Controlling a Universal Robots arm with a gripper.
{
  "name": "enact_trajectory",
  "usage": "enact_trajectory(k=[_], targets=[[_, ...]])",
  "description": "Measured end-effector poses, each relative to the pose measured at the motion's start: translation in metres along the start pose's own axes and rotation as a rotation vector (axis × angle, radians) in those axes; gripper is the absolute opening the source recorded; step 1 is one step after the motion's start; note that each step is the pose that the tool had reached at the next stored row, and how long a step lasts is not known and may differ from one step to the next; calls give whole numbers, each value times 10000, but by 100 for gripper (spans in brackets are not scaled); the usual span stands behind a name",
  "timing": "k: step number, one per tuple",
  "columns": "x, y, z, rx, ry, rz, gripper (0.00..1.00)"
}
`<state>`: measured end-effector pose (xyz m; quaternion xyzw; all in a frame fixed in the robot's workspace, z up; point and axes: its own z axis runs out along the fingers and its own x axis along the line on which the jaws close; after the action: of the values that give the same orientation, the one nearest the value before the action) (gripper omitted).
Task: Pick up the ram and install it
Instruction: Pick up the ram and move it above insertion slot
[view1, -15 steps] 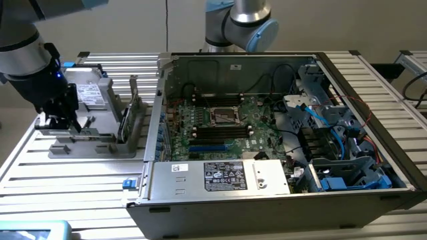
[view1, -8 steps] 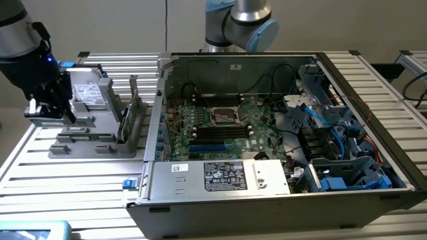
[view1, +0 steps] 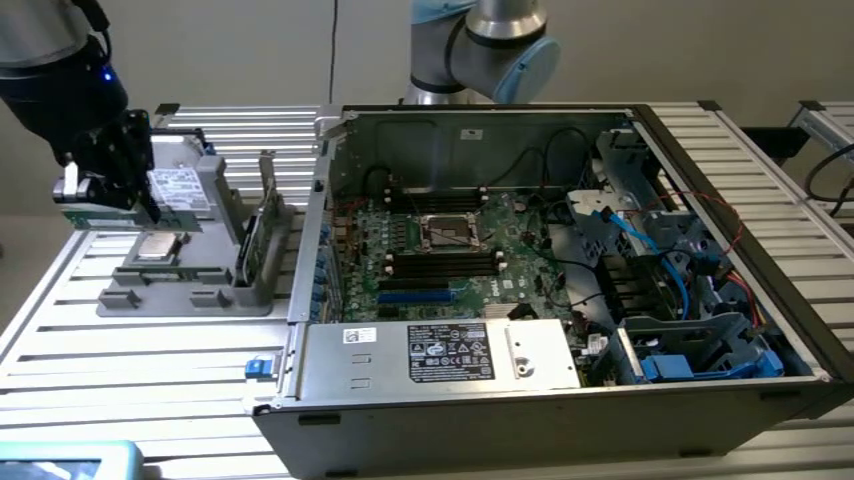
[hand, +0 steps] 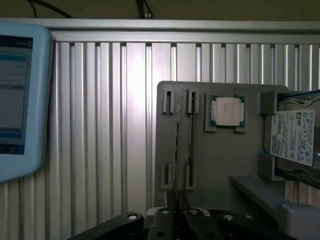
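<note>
Green ram (view1: 174, 222), a thin flat stick, clamped in our black gripper (view1: 142, 208).
We hold it level above the grey moulded tray (view1: 187, 298), near its edge at the exterior view's left.

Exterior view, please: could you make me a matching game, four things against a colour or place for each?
1 ram
2 processor chip
3 hard drive
4 computer case

a open, motherboard showing
b wears a white label
c green, held in the gripper
d silver square, flat on the grey tray

Pairs: 1c, 2d, 3b, 4a
</note>
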<state>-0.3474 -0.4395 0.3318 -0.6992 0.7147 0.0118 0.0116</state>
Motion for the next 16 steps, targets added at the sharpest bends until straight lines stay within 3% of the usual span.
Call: enact_trajectory(k=[16], targets=[[-30, -649, -726, -1, -61, 2, 13]])
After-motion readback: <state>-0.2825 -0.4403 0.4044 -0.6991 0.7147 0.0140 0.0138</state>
